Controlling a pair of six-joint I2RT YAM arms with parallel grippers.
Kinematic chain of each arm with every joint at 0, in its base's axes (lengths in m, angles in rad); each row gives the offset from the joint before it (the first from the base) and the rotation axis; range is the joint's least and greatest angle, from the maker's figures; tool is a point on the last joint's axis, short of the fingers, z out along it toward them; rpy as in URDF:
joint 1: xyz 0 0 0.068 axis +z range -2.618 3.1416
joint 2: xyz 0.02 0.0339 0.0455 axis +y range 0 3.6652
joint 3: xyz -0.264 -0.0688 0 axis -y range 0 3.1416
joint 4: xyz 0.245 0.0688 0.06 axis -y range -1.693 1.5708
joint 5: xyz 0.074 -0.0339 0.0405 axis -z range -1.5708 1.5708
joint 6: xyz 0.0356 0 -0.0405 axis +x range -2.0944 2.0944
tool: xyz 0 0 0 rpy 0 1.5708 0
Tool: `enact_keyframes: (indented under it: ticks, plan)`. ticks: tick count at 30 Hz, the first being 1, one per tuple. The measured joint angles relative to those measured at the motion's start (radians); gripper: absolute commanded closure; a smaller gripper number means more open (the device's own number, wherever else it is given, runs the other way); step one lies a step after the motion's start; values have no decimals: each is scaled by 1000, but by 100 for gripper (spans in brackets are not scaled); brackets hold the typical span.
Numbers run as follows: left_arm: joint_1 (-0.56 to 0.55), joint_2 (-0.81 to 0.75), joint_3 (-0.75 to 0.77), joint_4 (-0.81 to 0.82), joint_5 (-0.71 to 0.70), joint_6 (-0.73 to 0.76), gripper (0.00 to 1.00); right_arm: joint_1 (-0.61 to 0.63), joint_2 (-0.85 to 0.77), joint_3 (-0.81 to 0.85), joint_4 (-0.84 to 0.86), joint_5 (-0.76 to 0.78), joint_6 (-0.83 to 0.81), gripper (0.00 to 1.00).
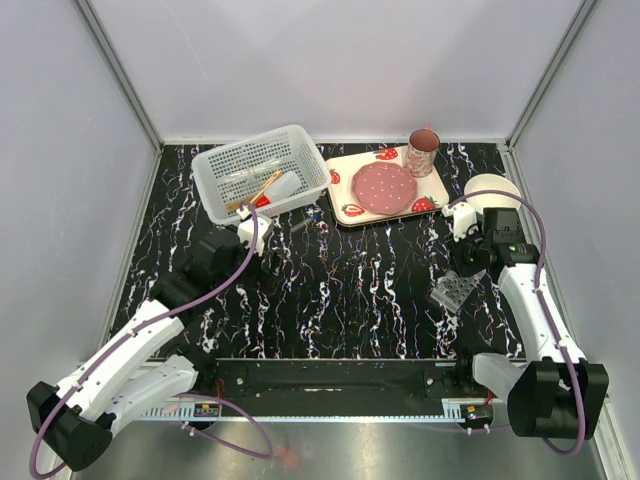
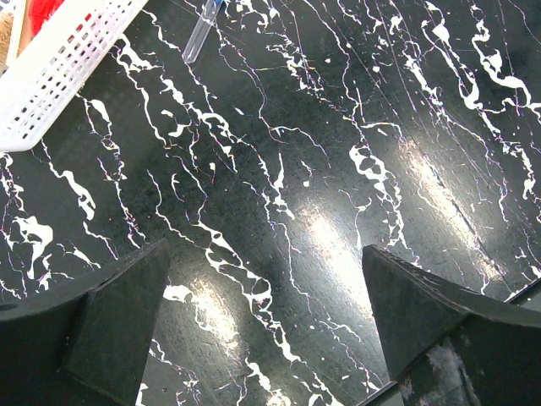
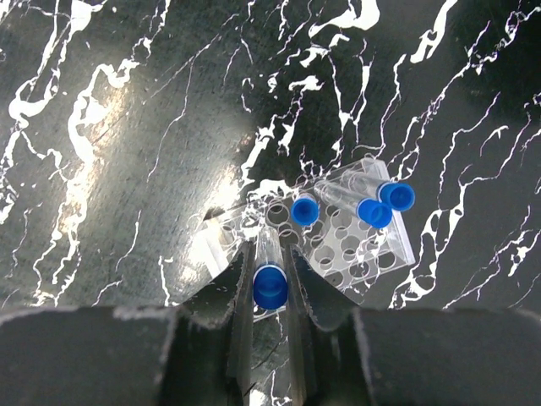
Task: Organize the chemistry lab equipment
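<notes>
Fingers of the right gripper [image 3: 270, 258] clamp a blue-capped clear plastic tube [image 3: 270, 286] over the clear grid tube rack [image 3: 351, 254], which holds three more blue-capped tubes [image 3: 374, 213]; only the right wrist view shows this. The left gripper [image 2: 264, 254] gapes wide above the black marbled table [image 2: 338, 127], near a white mesh basket [image 2: 59, 59]. The top view shows that the basket holds a white squeeze bottle with red cap [image 1: 283, 186].
</notes>
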State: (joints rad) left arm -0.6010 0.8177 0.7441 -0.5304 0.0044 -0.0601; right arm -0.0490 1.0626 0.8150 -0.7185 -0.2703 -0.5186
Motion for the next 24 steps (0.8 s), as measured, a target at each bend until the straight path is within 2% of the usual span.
enact_keyframes:
  ticks: [7, 24]
  plan:
    - [0, 0, 0, 0, -8, 0, 1, -5, 26, -37, 98, 0, 1, 79]
    - [0, 0, 0, 0, -8, 0, 1, -10, 80, -53, 123, -1, -1, 76]
